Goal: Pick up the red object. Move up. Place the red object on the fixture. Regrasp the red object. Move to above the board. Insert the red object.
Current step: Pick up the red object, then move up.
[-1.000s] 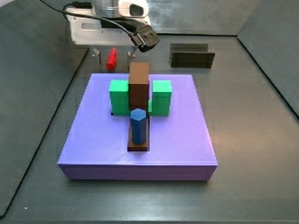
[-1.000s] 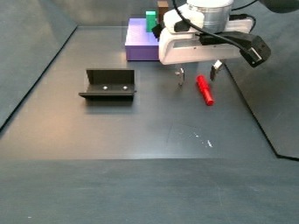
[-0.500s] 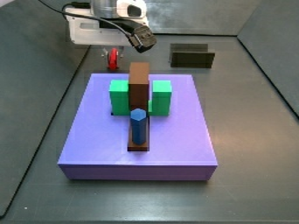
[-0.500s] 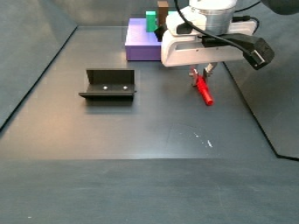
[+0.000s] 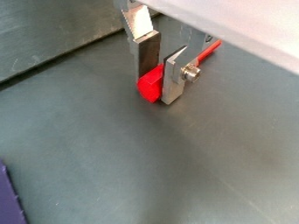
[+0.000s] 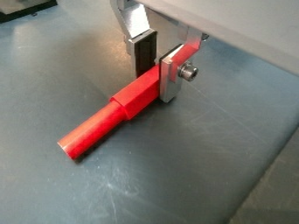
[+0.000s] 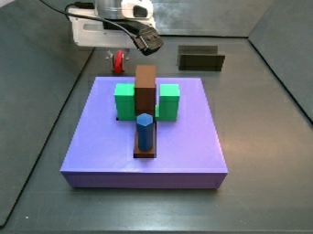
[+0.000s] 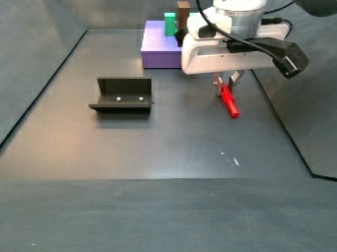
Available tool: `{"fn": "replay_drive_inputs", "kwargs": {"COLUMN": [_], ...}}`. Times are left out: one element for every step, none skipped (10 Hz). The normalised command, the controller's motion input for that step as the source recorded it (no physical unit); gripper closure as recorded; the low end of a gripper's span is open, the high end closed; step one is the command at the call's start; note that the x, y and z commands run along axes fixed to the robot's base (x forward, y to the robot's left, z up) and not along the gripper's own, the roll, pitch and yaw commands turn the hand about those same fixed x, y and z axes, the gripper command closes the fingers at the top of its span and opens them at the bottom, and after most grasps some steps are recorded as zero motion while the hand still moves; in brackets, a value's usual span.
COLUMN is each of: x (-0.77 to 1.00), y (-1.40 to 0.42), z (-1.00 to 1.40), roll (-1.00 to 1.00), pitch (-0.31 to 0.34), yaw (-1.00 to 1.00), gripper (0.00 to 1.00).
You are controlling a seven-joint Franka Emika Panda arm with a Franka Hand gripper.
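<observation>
Board (image 7: 146,137), lavender and square, carries a brown bar (image 7: 145,87), green blocks (image 7: 126,101) and a blue peg (image 7: 143,131). Beyond the board's far edge sits the fixture (image 7: 200,59). Off its far corner, the gripper (image 6: 156,61) clamps the red object (image 6: 111,118), which lies on the floor.

Brown upright bar (image 7: 145,87) between two green blocks (image 7: 126,101); blue peg (image 7: 145,132) before it.

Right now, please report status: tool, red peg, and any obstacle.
Tool down at floor, fingers either side of red peg. Peg lies flat, not lifted. Fixture apart, unoccupied. Nothing in the way.
</observation>
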Motion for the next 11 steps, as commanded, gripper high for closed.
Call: {"fn": "replay_drive_inputs", "kwargs": {"x": [0.00,0.00,0.00,0.00,0.00,0.00,0.00,0.00,0.00,0.00,0.00], "y": [0.00,0.00,0.00,0.00,0.00,0.00,0.00,0.00,0.00,0.00,0.00], "z": [0.00,0.00,0.00,0.00,0.00,0.00,0.00,0.00,0.00,0.00,0.83], "roll": [0.00,0.00,0.00,0.00,0.00,0.00,0.00,0.00,0.00,0.00,0.00], "pitch": [0.000,0.000,0.000,0.000,0.000,0.000,0.000,0.000,0.000,0.000,0.000], "yaw": [0.00,0.00,0.00,0.00,0.00,0.00,0.00,0.00,0.00,0.00,0.00], "gripper": [1.00,1.00,1.00,1.00,1.00,1.00,1.00,1.00,1.00,1.00,1.00]}}
